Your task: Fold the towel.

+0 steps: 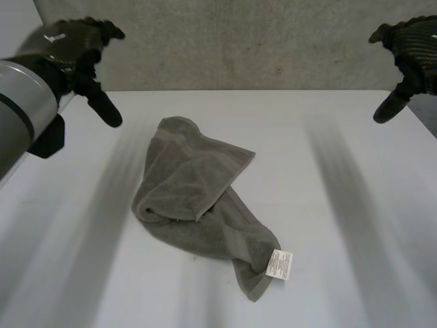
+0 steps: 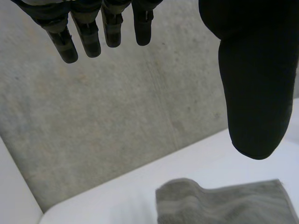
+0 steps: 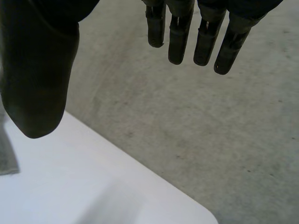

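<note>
A grey towel (image 1: 198,198) lies crumpled in a loose heap in the middle of the white table (image 1: 341,225), one end folded over itself, a white label (image 1: 279,264) at its near corner. My left hand (image 1: 78,51) hovers high over the table's far left, open, fingers straight, holding nothing. My right hand (image 1: 410,55) hangs over the far right corner, also open and empty. In the left wrist view the left hand's fingers (image 2: 93,32) and thumb stand apart above the towel's edge (image 2: 224,203). In the right wrist view the right hand's fingers (image 3: 196,37) spread over the table's edge (image 3: 140,186).
A grey concrete wall (image 1: 239,41) rises behind the table's far edge. Concrete floor (image 3: 224,130) shows past the table's right corner. Bare white tabletop surrounds the towel on all sides.
</note>
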### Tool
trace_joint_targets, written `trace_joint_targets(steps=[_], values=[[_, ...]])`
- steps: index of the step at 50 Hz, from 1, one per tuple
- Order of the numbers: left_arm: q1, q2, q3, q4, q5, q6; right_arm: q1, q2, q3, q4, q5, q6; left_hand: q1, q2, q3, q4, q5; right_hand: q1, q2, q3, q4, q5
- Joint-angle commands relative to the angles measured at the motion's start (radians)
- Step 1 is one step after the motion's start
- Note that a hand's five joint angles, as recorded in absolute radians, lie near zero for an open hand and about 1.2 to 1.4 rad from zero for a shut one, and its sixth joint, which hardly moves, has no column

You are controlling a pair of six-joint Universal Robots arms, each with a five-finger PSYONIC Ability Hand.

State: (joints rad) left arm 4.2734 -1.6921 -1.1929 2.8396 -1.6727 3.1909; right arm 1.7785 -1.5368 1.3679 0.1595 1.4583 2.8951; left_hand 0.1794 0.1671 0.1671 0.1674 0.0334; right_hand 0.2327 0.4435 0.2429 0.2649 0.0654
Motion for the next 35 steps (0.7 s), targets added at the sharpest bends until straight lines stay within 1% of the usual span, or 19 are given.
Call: trace_joint_targets(steps=[1, 2, 4, 8, 10, 12, 13, 15, 18, 20, 23, 27, 28, 29, 31, 32, 33, 34, 35], values=[[-0.004, -0.131, -0.005, -0.011, 0.094, 0.003, 0.001, 0.036, 0.031, 0.084, -0.091, -0.155, 0.008, 0.020, 0.020, 0.020, -0.021, -0.058, -0.269, -0.068, -0.090, -0.065], [-0.004, -0.132, -0.005, -0.011, 0.094, 0.003, 0.001, 0.037, 0.031, 0.084, -0.092, -0.155, 0.008, 0.020, 0.020, 0.020, -0.021, -0.058, -0.269, -0.068, -0.090, -0.065], [-0.007, -0.199, -0.008, -0.011, 0.132, 0.006, 0.022, 0.067, 0.030, 0.193, -0.111, -0.217, 0.019, 0.032, 0.032, 0.031, -0.009, -0.058, -0.269, -0.068, -0.090, -0.065], [-0.012, -0.270, -0.011, -0.011, 0.166, 0.043, 0.094, 0.107, 0.033, 0.270, -0.131, -0.194, 0.022, 0.035, 0.035, 0.034, -0.006, -0.058, -0.269, -0.068, -0.090, -0.065], [-0.015, -0.299, -0.013, -0.012, 0.179, 0.084, 0.134, 0.132, 0.037, 0.279, -0.136, -0.162, 0.022, 0.035, 0.035, 0.034, -0.006, -0.058, -0.269, -0.068, -0.090, -0.065], [-0.017, -0.355, -0.034, -0.012, 0.206, 0.199, 0.188, 0.184, 0.069, 0.269, -0.142, -0.065, 0.019, 0.032, 0.032, 0.031, -0.009, -0.058, -0.269, -0.068, -0.090, -0.065], [-0.017, -0.356, -0.034, -0.012, 0.206, 0.199, 0.188, 0.184, 0.069, 0.269, -0.142, -0.065, 0.019, 0.032, 0.032, 0.031, -0.009, -0.058, -0.269, -0.068, -0.090, -0.065], [-0.017, -0.392, -0.065, -0.003, 0.228, 0.324, 0.225, 0.256, 0.105, 0.204, -0.145, 0.033, 0.022, 0.035, 0.035, 0.034, -0.006, -0.058, -0.269, -0.068, -0.090, -0.065], [-0.017, -0.406, -0.080, -0.003, 0.237, 0.383, 0.248, 0.291, 0.123, 0.150, -0.148, 0.085, 0.022, 0.035, 0.035, 0.034, -0.006, -0.058, -0.269, -0.068, -0.090, -0.065], [-0.017, -0.431, -0.102, 0.004, 0.240, 0.473, 0.295, 0.352, 0.160, 0.053, -0.150, 0.179, 0.022, 0.035, 0.035, 0.034, -0.006, -0.058, -0.269, -0.068, -0.090, -0.065], [-0.015, -0.452, -0.109, 0.027, 0.234, 0.527, 0.329, 0.411, 0.177, -0.018, -0.151, 0.231, 0.051, 0.064, 0.064, 0.063, 0.023, -0.058, -0.269, -0.068, -0.090, -0.065], [-0.015, -0.471, -0.111, 0.061, 0.229, 0.544, 0.368, 0.461, 0.175, -0.057, -0.141, 0.237, 0.116, 0.128, 0.128, 0.128, 0.087, -0.054, -0.265, -0.064, -0.086, -0.061], [-0.015, -0.478, -0.111, 0.079, 0.226, 0.543, 0.378, 0.480, 0.171, -0.067, -0.139, 0.234, 0.233, 0.245, 0.245, 0.245, 0.204, 0.028, -0.183, 0.017, -0.005, 0.020], [-0.015, -0.478, -0.111, 0.080, 0.226, 0.543, 0.378, 0.480, 0.171, -0.067, -0.139, 0.234, 0.234, 0.246, 0.246, 0.246, 0.205, 0.028, -0.182, 0.018, -0.004, 0.021], [-0.017, -0.489, -0.117, 0.121, 0.226, 0.541, 0.381, 0.509, 0.162, -0.083, -0.138, 0.234, 0.517, 0.529, 0.529, 0.529, 0.488, 0.373, 0.162, 0.362, 0.340, 0.365], [-0.017, -0.489, -0.117, 0.121, 0.226, 0.541, 0.381, 0.509, 0.162, -0.083, -0.138, 0.234, 0.518, 0.531, 0.531, 0.531, 0.490, 0.375, 0.164, 0.365, 0.343, 0.368], [-0.017, -0.488, -0.122, 0.145, 0.225, 0.540, 0.380, 0.514, 0.157, -0.089, -0.139, 0.234, 0.699, 0.711, 0.711, 0.711, 0.670, 0.578, 0.368, 0.568, 0.546, 0.571], [-0.017, -0.488, -0.122, 0.146, 0.225, 0.540, 0.381, 0.514, 0.154, -0.093, -0.135, 0.234, 0.700, 0.713, 0.713, 0.713, 0.672, 0.848, 0.637, 0.838, 0.816, 0.841], [-0.017, -0.483, -0.126, 0.173, 0.223, 0.540, 0.381, 0.514, 0.154, -0.094, -0.135, 0.234, 0.852, 0.864, 0.864, 0.864, 0.823, 0.850, 0.640, 0.840, 0.818, 0.843]])
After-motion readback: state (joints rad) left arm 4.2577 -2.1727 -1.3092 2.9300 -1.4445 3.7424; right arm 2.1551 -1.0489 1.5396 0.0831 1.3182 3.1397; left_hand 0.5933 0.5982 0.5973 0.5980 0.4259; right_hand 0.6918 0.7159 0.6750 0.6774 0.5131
